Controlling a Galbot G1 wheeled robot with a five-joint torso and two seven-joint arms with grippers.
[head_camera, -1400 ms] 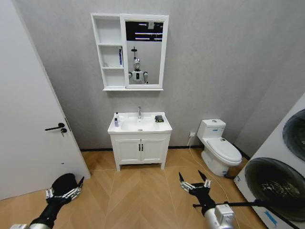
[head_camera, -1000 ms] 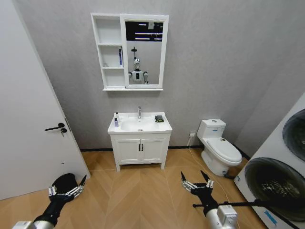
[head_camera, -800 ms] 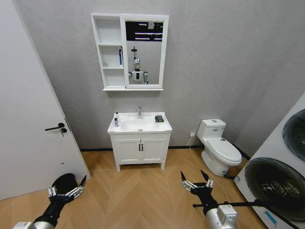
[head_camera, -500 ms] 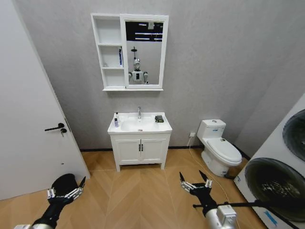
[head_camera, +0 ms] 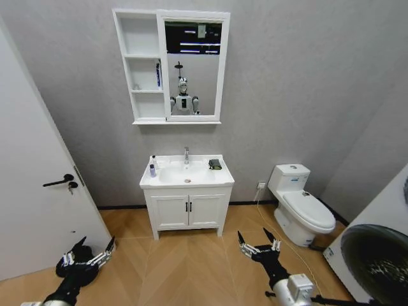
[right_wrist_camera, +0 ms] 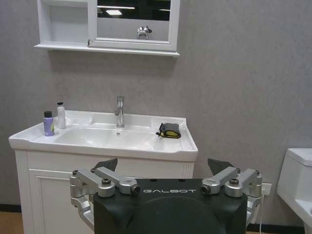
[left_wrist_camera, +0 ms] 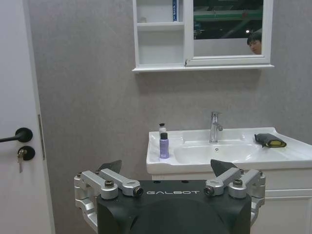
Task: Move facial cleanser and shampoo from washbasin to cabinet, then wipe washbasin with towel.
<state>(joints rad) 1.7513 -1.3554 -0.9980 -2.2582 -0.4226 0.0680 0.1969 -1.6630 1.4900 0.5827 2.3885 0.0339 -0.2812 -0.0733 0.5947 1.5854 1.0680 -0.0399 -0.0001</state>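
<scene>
The whole head view had shifted and the washbasin (head_camera: 187, 173) loomed larger, so the robot had driven closer; nothing was moved yet. Two bottles (head_camera: 152, 167) stood at the basin's left rim, the towel (head_camera: 215, 164) near its right back corner, the cabinet (head_camera: 143, 67) above. The left end effector (head_camera: 85, 254) and right end effector (head_camera: 257, 243) hung low, fingers spread wide, empty.

You were looking at a bathroom. A white washbasin (head_camera: 187, 175) with a chrome tap (head_camera: 186, 155) stood against a grey wall, a mirror (head_camera: 192, 67) with a cabinet (head_camera: 141, 67) of open shelves hung above it, and a white toilet (head_camera: 301, 204) stood beside it on the wood-pattern floor (head_camera: 185, 264).
</scene>
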